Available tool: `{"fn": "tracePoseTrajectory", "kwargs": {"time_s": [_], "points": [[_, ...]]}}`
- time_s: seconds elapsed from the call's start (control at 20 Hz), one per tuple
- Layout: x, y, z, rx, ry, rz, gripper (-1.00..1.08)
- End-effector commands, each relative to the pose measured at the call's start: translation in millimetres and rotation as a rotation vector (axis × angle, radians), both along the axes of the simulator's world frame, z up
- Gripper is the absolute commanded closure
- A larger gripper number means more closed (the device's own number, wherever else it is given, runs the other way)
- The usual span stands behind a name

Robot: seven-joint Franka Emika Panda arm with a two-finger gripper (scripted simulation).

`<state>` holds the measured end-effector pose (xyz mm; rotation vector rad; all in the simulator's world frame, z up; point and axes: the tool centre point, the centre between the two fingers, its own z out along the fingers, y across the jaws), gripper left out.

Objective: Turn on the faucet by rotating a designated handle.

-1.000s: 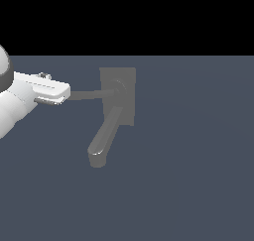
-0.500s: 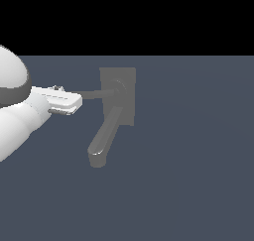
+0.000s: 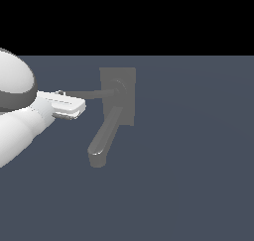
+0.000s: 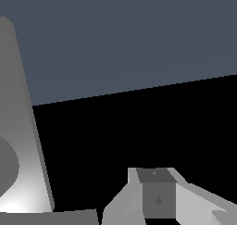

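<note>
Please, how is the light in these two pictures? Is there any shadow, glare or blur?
Exterior view: flat, even light, no cast shadows; only a soft sheen on the spout of the faucet; edges slightly soft. Wrist view: a bright glare patch low on the grey plate, black background, edges sharp, gripper evenly lit.

No text, label, brand, number or sign can be read on anything.

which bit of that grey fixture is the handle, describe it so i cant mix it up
Find the faucet's rectangular base plate standing near the middle of the exterior view, with a round hub on its face. The handle is the thin, straight, flat bar running from that hub toward the exterior view's left, ending at the white gripper. The curved spout is thicker, longer and angles downward to a rounded end.
</note>
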<state>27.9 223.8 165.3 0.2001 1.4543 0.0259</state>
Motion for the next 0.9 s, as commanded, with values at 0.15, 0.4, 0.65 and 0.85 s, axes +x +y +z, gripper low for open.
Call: {"fn": "tracePoseTrajectory", "kwargs": {"time_s": [0.15,0.4,0.65,0.85], "points": [[0.0,-5.4,-12.6,0.051,0.024,-0.028,1.08],[-0.2,-10.2,-22.2,0.081,0.043,-0.049,1.08],[-0.5,-8.7,-22.4,0.087,0.042,-0.047,1.08],[1.5,-19.1,-23.5,0.056,0.050,-0.062,1.08]]}}
